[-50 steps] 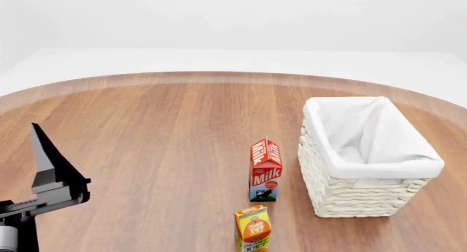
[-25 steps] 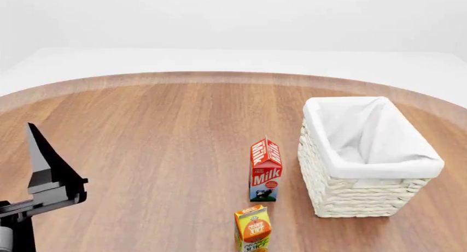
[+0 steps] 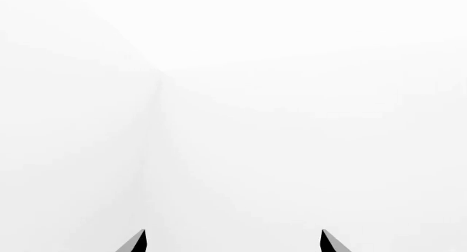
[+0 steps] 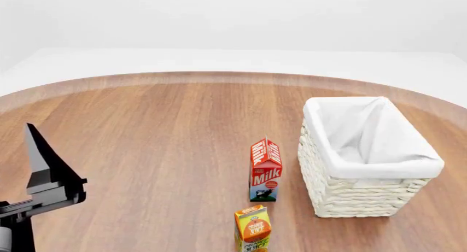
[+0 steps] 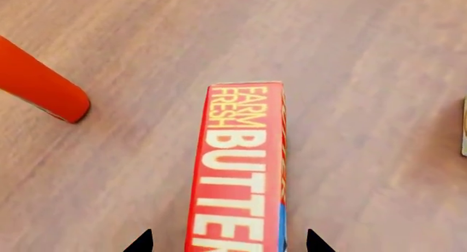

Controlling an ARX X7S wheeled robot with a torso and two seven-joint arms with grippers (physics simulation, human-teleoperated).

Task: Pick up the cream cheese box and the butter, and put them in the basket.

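In the right wrist view the butter (image 5: 239, 170) lies on the wood, a red box with yellow "FARM FRESH BUTTER" lettering. My right gripper (image 5: 227, 243) is open, one dark tip on each side of the box's near end, with a gap between each tip and the box. This gripper is out of the head view. The white wicker basket (image 4: 343, 194) with its cloth liner stands at the right of the table. My left gripper (image 4: 44, 170) is raised at the table's left, far from everything; in its wrist view the left gripper (image 3: 233, 242) is open with only white background between its tips. The cream cheese box is out of view.
A red-and-white milk carton (image 4: 266, 170) stands just left of the basket, with an orange juice carton (image 4: 252, 230) in front of it. An orange-red bottle-like object (image 5: 40, 82) lies near the butter, and a sliver of another object (image 5: 464, 134) shows at that view's edge.
In the head view my left gripper has drifted slightly to the left. The cartons and basket have not moved.
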